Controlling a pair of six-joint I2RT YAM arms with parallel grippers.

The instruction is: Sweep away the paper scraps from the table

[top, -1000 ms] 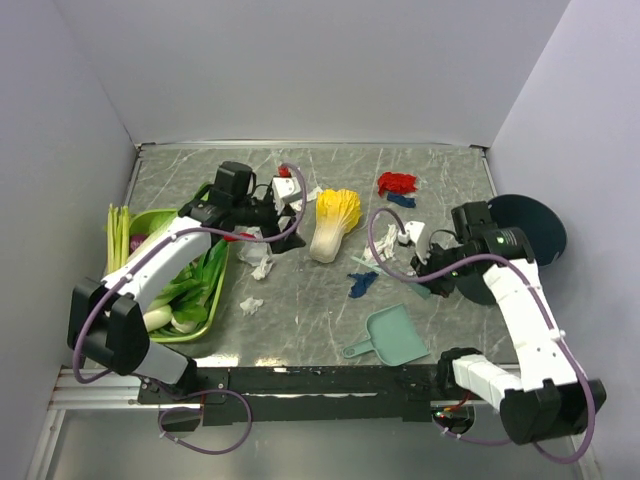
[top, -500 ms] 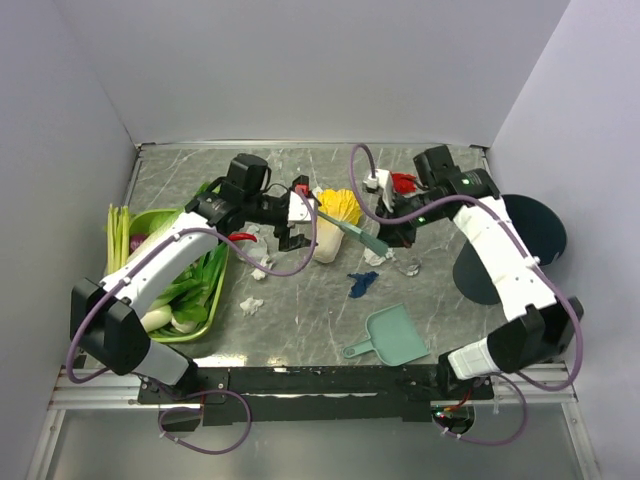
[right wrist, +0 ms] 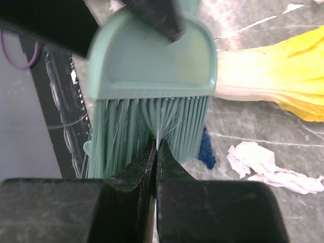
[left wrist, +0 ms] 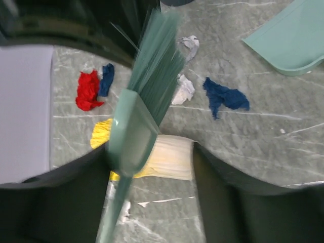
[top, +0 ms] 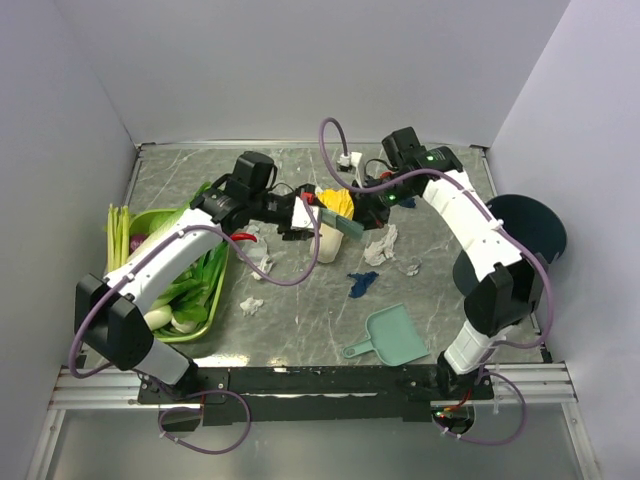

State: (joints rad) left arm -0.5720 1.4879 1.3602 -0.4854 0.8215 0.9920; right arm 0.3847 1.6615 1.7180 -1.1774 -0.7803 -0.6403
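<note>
Paper scraps lie on the marble table (top: 300, 320): white wads (top: 382, 245) (top: 251, 305) (top: 262, 265) and a blue one (top: 362, 283). In the left wrist view I see a red scrap (left wrist: 88, 91), blue scraps (left wrist: 106, 78) (left wrist: 225, 96) and white ones (left wrist: 183, 90). My left gripper (top: 300, 215) (left wrist: 149, 162) is closing on a teal brush (top: 338, 223) (left wrist: 131, 131) above the cabbage. My right gripper (top: 372, 208) (right wrist: 158, 144) is shut, its tips pinching the brush bristles (right wrist: 152, 121).
A yellow-white napa cabbage (top: 335, 205) (left wrist: 167, 157) lies mid-table under the brush. A teal dustpan (top: 392, 337) (left wrist: 293, 40) lies near the front. A green vegetable tray (top: 215, 320) stands at the left, a red chili (top: 240, 237) beside it. A dark round object (top: 535, 225) sits off the right edge.
My right arm swung from the table's right side to the far middle with the brush, already shut on its bristles. My left gripper moved slightly right to meet the brush.
</note>
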